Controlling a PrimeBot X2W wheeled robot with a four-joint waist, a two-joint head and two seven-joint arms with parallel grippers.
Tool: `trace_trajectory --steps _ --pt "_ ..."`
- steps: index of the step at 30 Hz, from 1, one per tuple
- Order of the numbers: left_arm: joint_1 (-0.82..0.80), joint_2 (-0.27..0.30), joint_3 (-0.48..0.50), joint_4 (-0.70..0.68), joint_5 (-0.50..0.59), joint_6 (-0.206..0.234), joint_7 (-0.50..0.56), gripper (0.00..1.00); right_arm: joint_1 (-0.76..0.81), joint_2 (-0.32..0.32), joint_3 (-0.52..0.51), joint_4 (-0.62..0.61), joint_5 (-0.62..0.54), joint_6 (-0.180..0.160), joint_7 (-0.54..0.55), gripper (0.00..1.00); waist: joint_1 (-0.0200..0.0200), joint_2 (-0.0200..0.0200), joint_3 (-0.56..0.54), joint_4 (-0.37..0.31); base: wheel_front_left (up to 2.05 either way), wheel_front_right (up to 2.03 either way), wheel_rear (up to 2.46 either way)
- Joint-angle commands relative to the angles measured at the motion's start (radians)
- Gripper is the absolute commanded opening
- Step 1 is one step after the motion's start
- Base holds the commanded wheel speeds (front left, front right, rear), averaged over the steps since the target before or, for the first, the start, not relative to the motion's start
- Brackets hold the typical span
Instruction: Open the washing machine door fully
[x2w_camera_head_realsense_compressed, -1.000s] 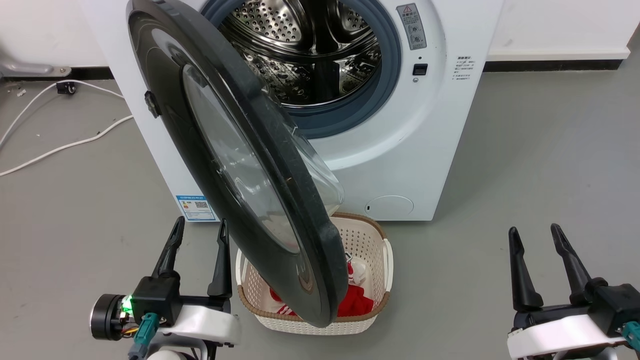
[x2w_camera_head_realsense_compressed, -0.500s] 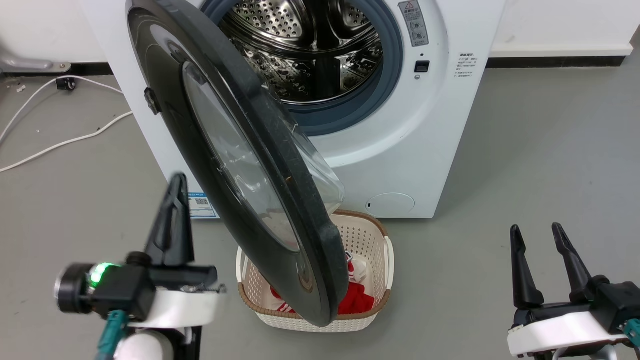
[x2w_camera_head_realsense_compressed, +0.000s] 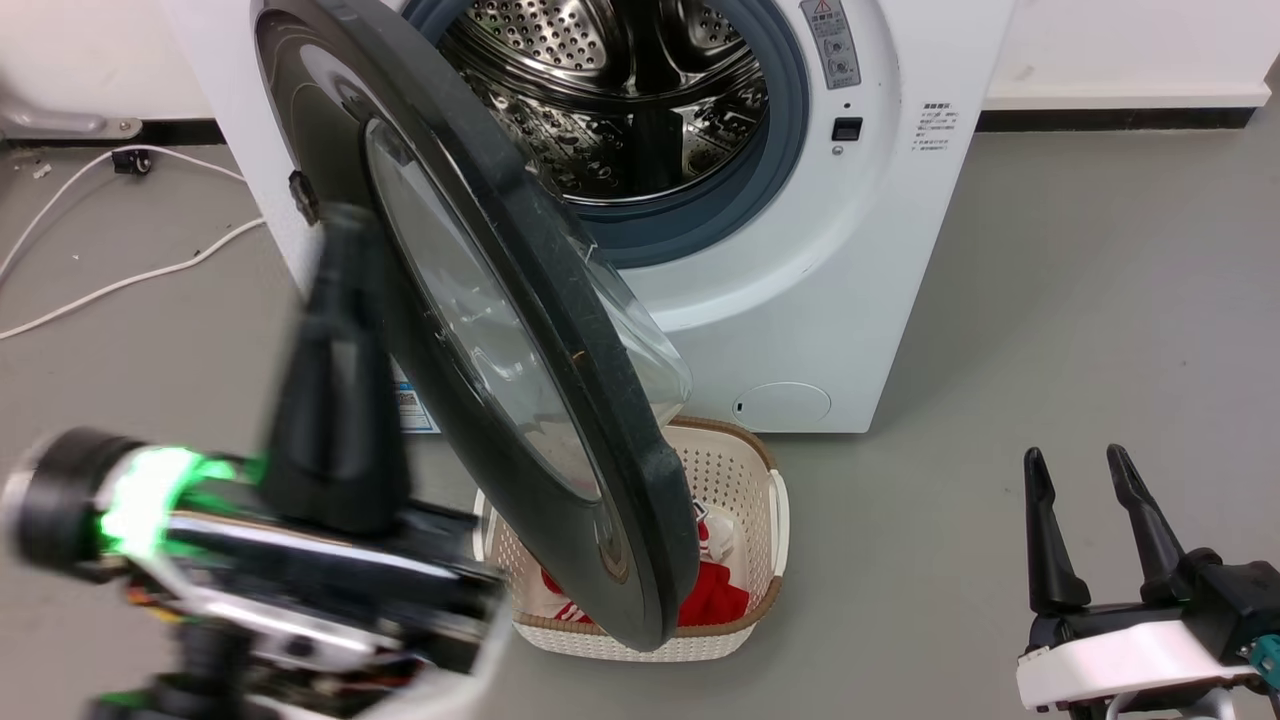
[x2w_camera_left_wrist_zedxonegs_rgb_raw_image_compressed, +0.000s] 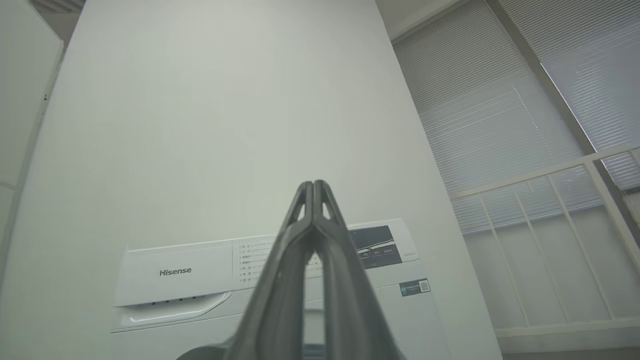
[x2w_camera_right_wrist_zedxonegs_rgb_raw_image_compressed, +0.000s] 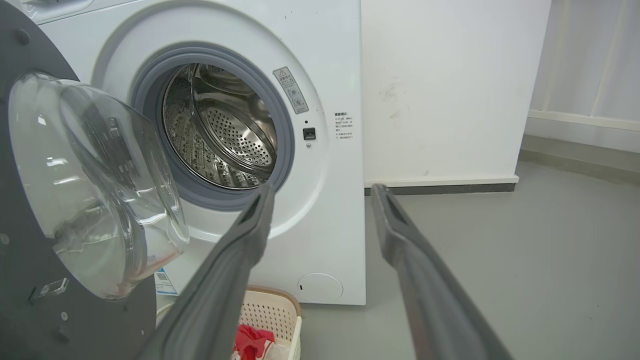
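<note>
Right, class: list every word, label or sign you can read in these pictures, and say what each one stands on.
"Hisense": drawer front of the washing machine.
Warning sticker beside the drum opening: too small to read.
Printed lines right of it: too small.
Blue sticker low down: too small.
Control panel wording: too small.

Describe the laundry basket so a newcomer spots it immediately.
Find the white washing machine; on the floor before it, beneath the lower edge of the open washing machine door, stands the laundry basket. It alone is cream, perforated, brown-rimmed, with red and white cloth inside.
</note>
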Motion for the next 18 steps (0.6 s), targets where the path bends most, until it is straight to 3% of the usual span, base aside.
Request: trace_trajectory --steps 1,9,18 --pt "-0.004 0.002 -0.033 0.001 -0.004 -0.011 0.0 0.0 -0.014 0.003 -0.001 0.003 0.003 0.0 -0.004 1.0 -0.0001 0.0 0.0 0.0 0.0 0.0 0.0" --pt "0.075 0.026 -0.309 0.182 -0.047 -0.057 0.0 0.0 -0.015 0.003 0.005 0.016 0.013 0.0 -0.002 1.0 -0.0001 0.0 -0.005 -0.005 0.0 0.0 0.0" --pt "0.206 0.093 -0.465 0.518 -0.128 -0.064 -0.001 0.0 -0.004 0.003 0.003 0.027 0.026 0.0 0.0 1.0 -0.0001 0.0 0.0 -0.003 0.0 0.0 0.0"
